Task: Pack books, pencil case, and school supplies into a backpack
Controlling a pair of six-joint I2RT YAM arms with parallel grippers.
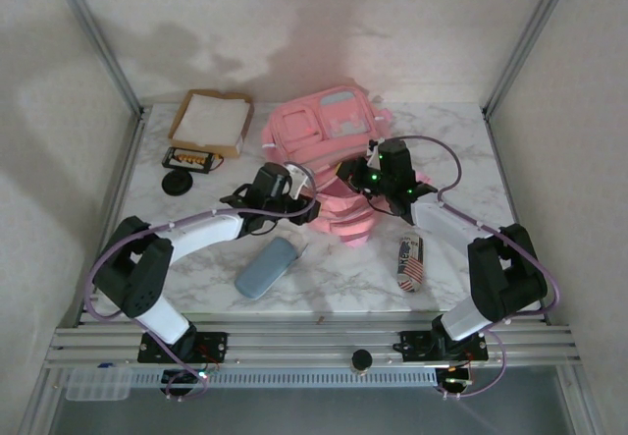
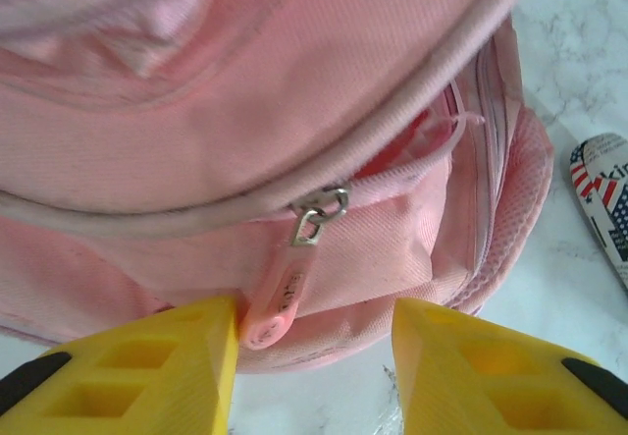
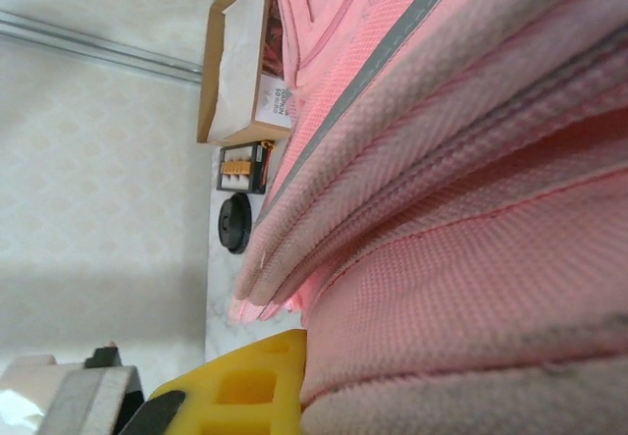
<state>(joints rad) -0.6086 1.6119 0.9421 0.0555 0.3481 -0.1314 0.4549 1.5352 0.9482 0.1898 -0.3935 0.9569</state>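
The pink backpack (image 1: 329,140) lies in the middle of the table, its near end bunched and lifted. My left gripper (image 1: 297,197) stands open at its left near edge. In the left wrist view the yellow fingers (image 2: 147,371) stand apart around a pink zipper pull (image 2: 280,293), which hangs touching the left one. My right gripper (image 1: 361,174) is at the backpack's near top edge. One of its yellow fingers (image 3: 240,391) presses against pink fabric (image 3: 461,258), and the other is hidden behind the cloth. A blue-grey pencil case (image 1: 266,266) lies in front. The books are out of view.
A flag-patterned pouch (image 1: 410,261) lies at the front right, also seen as the flag-patterned pouch (image 2: 603,190) beside the backpack. A cardboard tray (image 1: 210,121) with a white sheet stands at the back left, with a black holder (image 1: 188,159) and a black disc (image 1: 177,182) before it.
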